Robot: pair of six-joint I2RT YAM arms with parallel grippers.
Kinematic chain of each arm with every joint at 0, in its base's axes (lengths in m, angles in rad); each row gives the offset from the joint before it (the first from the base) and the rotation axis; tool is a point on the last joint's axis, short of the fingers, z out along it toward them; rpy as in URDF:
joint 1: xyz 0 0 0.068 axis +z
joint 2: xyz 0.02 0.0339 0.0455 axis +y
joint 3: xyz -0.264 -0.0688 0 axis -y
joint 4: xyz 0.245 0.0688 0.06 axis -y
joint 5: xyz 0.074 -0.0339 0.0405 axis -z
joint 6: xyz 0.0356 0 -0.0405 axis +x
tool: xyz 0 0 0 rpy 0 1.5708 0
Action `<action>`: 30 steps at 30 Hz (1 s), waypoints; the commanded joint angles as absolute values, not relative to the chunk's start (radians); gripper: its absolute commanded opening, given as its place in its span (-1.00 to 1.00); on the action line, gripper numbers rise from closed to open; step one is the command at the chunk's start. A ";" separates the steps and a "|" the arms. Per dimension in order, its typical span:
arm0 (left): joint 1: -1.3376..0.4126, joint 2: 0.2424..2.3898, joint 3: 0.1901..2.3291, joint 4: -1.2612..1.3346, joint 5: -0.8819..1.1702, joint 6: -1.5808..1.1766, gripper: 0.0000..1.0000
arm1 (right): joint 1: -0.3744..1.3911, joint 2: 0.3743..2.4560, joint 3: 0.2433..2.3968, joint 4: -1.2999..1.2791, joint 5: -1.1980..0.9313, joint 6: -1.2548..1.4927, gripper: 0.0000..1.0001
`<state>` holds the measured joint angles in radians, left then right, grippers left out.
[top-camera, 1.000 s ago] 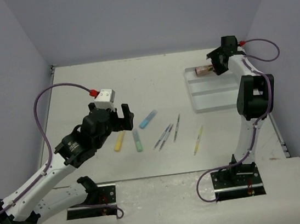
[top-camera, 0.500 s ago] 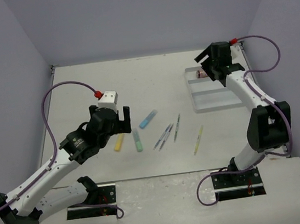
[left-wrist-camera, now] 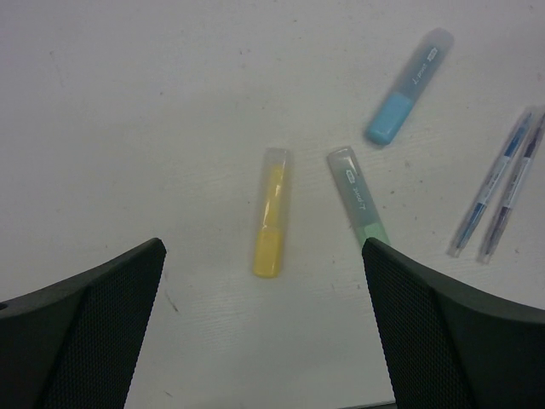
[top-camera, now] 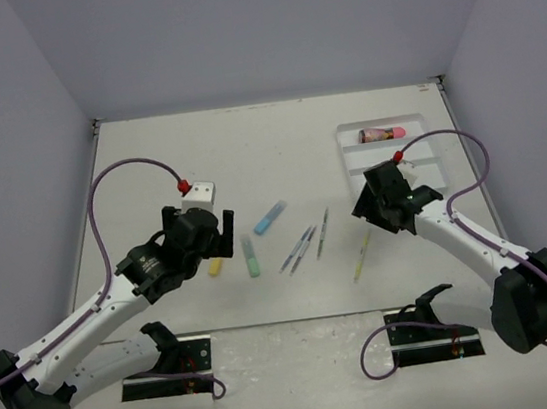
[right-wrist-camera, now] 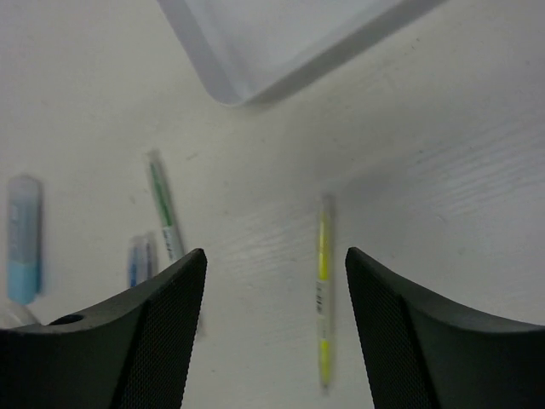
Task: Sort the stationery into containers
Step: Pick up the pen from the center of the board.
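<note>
The white three-compartment tray [top-camera: 426, 151] stands at the back right, with the short pink tube [top-camera: 382, 133] in its far compartment. On the table lie the yellow marker [left-wrist-camera: 271, 223], green marker [left-wrist-camera: 358, 198], light-blue marker [left-wrist-camera: 407, 88], two thin grey pens [left-wrist-camera: 498, 183] and another grey pen [top-camera: 323, 232]. My left gripper [top-camera: 219, 234] is open and empty high above the table near the yellow marker [top-camera: 215, 267]. My right gripper [top-camera: 370, 207] is open and empty, hovering over the thin yellow-green pen [right-wrist-camera: 324, 290], which lies between its fingers in the right wrist view.
The tray's near corner [right-wrist-camera: 255, 51] shows at the top of the right wrist view. The green marker [top-camera: 250, 258] and light-blue marker [top-camera: 269, 217] lie right of my left gripper. Purple cables loop off both arms.
My right gripper has left the pink tube in the tray's far compartment and swung forward and left to above the yellow-green pen. My left gripper has come a little lower over the yellow marker.
</note>
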<state>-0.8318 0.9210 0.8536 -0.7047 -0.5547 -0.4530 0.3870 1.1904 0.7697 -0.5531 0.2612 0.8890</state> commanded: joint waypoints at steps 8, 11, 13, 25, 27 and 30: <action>-0.832 0.875 0.835 -0.629 -0.473 -0.419 1.00 | 0.468 1.211 0.712 -0.739 0.177 0.936 -0.02; -0.832 0.856 0.836 -0.629 -0.466 -0.414 1.00 | 0.491 1.256 0.691 -0.740 0.177 0.958 -0.02; -0.834 0.837 0.834 -0.631 -0.464 -0.415 1.00 | 0.499 1.282 0.685 -0.736 0.175 0.966 -0.04; -0.834 0.772 0.831 -0.615 -0.440 -0.404 1.00 | 0.520 1.457 0.716 -0.682 0.092 0.932 -0.72; -0.834 0.775 0.831 -0.615 -0.439 -0.403 1.00 | 0.523 1.468 0.726 -0.683 0.094 0.928 -0.91; -0.833 0.773 0.830 -0.615 -0.440 -0.402 1.00 | 0.526 1.399 0.720 -0.663 0.109 0.953 -1.00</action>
<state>-0.8318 0.7765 0.8356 -0.6520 -0.4457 -0.4255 0.5155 1.4326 0.7254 -0.6998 0.0951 0.9279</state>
